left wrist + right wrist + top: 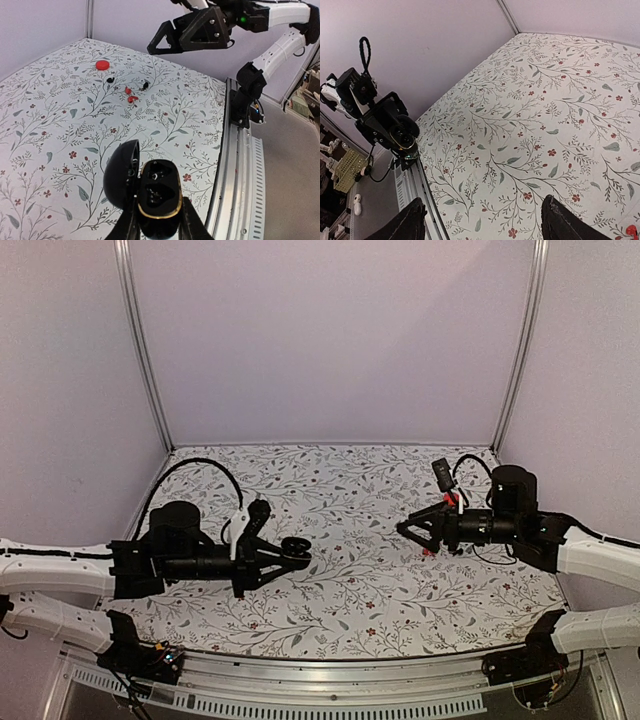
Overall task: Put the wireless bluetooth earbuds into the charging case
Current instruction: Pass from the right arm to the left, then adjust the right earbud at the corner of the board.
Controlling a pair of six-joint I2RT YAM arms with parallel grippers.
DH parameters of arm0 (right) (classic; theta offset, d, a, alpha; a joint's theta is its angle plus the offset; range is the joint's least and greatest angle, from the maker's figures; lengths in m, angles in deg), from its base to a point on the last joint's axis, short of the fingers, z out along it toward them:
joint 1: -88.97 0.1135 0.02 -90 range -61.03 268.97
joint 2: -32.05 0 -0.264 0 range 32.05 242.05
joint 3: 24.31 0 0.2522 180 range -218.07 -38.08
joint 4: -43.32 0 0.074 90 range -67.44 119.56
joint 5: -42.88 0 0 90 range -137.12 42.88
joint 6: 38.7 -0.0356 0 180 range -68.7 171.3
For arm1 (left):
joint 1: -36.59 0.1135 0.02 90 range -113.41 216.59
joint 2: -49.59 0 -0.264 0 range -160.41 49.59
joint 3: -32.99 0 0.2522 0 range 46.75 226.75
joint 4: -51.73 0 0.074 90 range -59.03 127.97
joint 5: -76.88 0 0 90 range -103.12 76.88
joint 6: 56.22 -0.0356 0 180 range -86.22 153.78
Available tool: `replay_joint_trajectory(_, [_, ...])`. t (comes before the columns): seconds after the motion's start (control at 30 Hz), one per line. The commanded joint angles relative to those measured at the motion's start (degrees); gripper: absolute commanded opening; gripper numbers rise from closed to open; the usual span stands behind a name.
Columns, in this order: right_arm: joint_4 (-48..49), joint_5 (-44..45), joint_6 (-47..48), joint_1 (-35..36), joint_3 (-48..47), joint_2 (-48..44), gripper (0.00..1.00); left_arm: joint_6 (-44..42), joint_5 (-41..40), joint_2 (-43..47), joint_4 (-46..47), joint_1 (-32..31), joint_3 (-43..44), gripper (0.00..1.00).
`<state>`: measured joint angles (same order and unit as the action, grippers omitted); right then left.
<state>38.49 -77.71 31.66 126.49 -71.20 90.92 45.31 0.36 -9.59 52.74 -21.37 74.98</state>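
Note:
My left gripper [159,226] is shut on the charging case [159,192], a black oval with a gold rim. Its lid [121,172] stands open to the left and both sockets look empty. In the top view the case [293,550] hangs well above the mat, left of centre. Two red earbuds [131,95] lie on the mat far across the table, below my right gripper [155,44]. The top view shows them as a red speck [428,552] under the right gripper [404,528]. The right gripper [485,225] is open with nothing between its fingers; one red bud [632,231] shows at the lower right of its wrist view.
A flat red disc [102,65] lies beyond the earbuds, with two small black bits [110,79] [145,85] near it. The floral mat [340,590] covers the table up to the metal rail [235,165] at the front edge. Walls close in the back and sides.

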Motion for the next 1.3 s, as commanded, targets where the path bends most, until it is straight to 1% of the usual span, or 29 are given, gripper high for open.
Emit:
replay_joint_trajectory(0.0, [-14.0, 3.8, -1.1, -8.3, 1.6, 0.1, 0.76, -2.6, 2.7, -2.0, -0.8, 0.3, 1.8, 0.00])
replay_joint_trajectory(0.07, [-18.3, 5.3, -1.2, -12.5, 0.9, 1.0, 0.71, -2.8, 3.2, -3.1, -1.0, 0.4, 2.4, 0.00])
replay_joint_trajectory(0.13, [-22.3, 9.6, -0.7, -14.9, 0.0, 1.7, 0.71, -2.6, 3.0, -3.7, -1.2, 0.4, 3.1, 0.00])
replay_joint_trajectory(0.2, [-23.1, 11.8, -2.1, -16.6, 0.5, 2.0, 0.73, -2.4, 3.1, -4.2, -0.8, 0.5, 3.2, 0.00])
replay_joint_trajectory(0.33, [-21.6, 17.5, -8.8, -16.8, 3.9, 0.8, 0.69, -1.4, 3.3, -4.6, 0.4, 0.8, 3.1, 0.00])
replay_joint_trajectory(0.4, [-21.7, 20.4, -9.8, -16.8, 4.8, 0.9, 0.67, -1.4, 3.9, -4.8, 0.7, 0.8, 3.0, 0.00])
replay_joint_trajectory(0.57, [-21.3, 24.1, -9.9, -17.4, 4.9, 4.8, 0.66, -2.2, 4.4, -5.6, -0.2, 0.8, 3.4, 0.00])
replay_joint_trajectory(0.7, [-18.7, 24.7, -8.4, -17.7, 3.5, 7.9, 0.65, -2.2, 4.8, -6.1, 0.5, 0.9, 3.4, 0.00])
replay_joint_trajectory(0.83, [-19.5, 25.6, -7.1, -18.3, 1.7, 11.9, 0.65, -2.4, 4.8, -6.7, 0.0, 0.9, 4.1, 0.00])
replay_joint_trajectory(0.9, [-19.3, 26.5, -7.7, -18.3, 2.9, 12.1, 0.65, -2.6, 4.6, -6.8, 0.0, 1.0, 4.1, 0.00])
replay_joint_trajectory(1.03, [-19.3, 32.0, -9.3, -18.5, 4.3, 9.5, 0.65, -2.7, 4.6, -7.0, 0.4, 1.0, 3.9, 0.00])
replay_joint_trajectory(1.1, [-19.4, 34.1, -9.5, -18.6, 4.2, 9.2, 0.63, -2.8, 4.9, -7.5, 0.5, 1.1, 3.9, 0.00])
replay_joint_trajectory(1.27, [-18.8, 35.0, -8.4, -19.1, 2.8, 12.6, 0.57, -2.8, 5.0, -7.9, 0.5, 1.2, 4.0, 0.00])
